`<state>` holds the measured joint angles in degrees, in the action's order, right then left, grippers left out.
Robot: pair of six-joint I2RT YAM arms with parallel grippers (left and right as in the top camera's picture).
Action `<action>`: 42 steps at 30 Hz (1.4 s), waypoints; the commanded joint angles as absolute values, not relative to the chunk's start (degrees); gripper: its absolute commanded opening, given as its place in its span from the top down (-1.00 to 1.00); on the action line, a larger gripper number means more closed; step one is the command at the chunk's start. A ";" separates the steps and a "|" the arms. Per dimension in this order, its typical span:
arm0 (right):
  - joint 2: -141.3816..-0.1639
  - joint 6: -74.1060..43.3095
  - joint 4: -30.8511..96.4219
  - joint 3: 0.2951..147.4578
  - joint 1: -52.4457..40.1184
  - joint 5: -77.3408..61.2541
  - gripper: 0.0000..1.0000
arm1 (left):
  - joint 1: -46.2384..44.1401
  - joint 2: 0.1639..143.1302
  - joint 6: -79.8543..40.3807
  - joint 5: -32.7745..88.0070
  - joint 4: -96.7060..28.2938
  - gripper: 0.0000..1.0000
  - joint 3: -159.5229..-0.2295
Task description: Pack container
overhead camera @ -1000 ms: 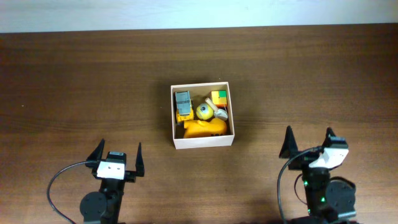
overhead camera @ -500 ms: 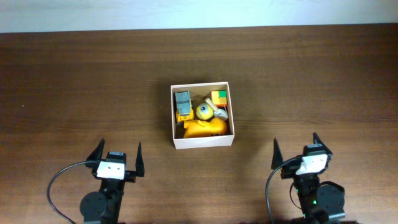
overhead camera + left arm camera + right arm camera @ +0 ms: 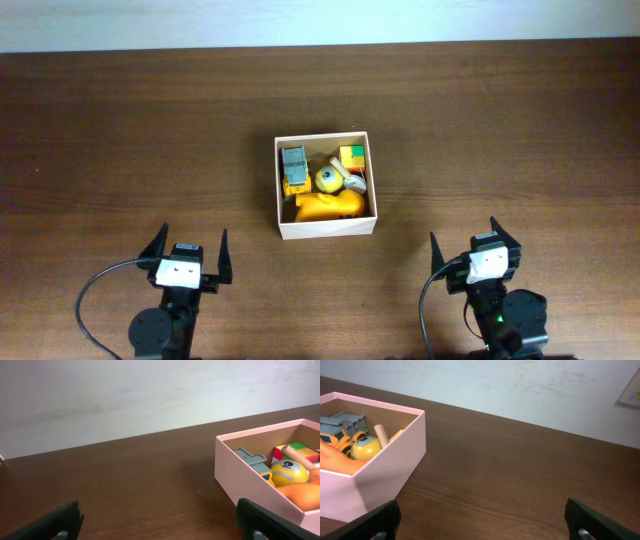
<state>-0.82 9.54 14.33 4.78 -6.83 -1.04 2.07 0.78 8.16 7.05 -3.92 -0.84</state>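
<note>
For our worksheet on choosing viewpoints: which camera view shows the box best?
The overhead view: the box shows whole, all four walls and the inside. The left wrist view crops it at the right edge, the right wrist view at the left.

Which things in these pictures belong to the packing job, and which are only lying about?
Belongs to the job:
box
inside it: truck, yellow ball, orange toy, green and yellow block
left pincer, open
right pincer, open

Not part of it:
table
pale wall
black cable by the left arm
</note>
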 commanded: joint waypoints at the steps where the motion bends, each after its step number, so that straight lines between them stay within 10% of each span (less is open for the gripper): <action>1: -0.19 10.07 14.15 4.29 -5.54 -1.96 -0.98 | 2.26 0.30 9.13 6.63 -4.12 -0.99 -0.54; 42: -0.21 10.07 14.15 4.29 -4.10 -1.96 -0.98 | 2.26 0.30 9.10 6.63 -4.12 -0.99 -0.54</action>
<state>-0.82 9.69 14.31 4.78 -4.47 -1.21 2.07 0.78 8.16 7.05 -3.92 -0.84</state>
